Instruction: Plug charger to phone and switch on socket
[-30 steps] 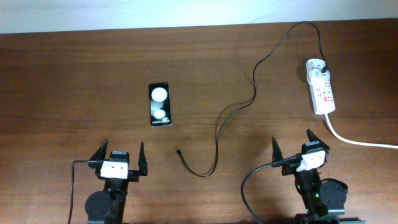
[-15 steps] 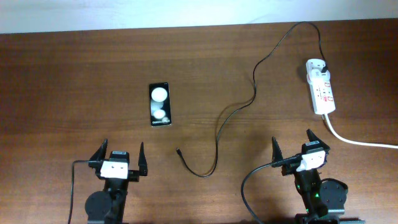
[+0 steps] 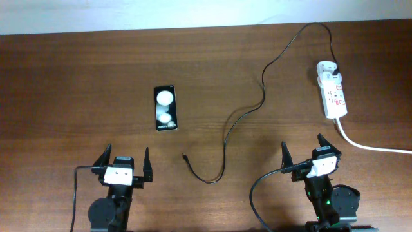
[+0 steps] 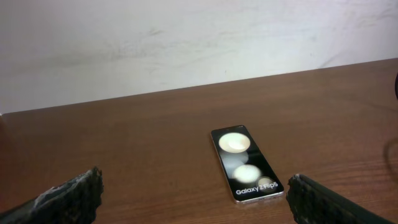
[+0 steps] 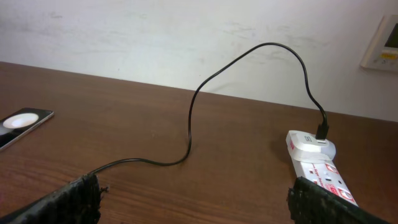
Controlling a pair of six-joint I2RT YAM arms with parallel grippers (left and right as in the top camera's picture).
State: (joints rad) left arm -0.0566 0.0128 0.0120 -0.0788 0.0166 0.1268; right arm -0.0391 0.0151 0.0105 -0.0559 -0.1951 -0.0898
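Observation:
The black phone (image 3: 165, 107) lies flat on the brown table, screen up with two round reflections; it also shows in the left wrist view (image 4: 245, 163). The thin black charger cable (image 3: 261, 96) runs from the white adapter on the socket (image 3: 332, 89) at the far right, and its connector tip (image 3: 184, 155) lies free below and right of the phone. The cable (image 5: 193, 124) and socket (image 5: 317, 158) show in the right wrist view. My left gripper (image 3: 122, 164) is open and empty, near the front edge below the phone. My right gripper (image 3: 311, 152) is open and empty, below the socket.
A thick white cord (image 3: 370, 146) leaves the socket toward the right edge. A pale wall (image 3: 193, 13) stands behind the table's far edge. A black robot cable (image 3: 257, 193) loops beside the right arm base.

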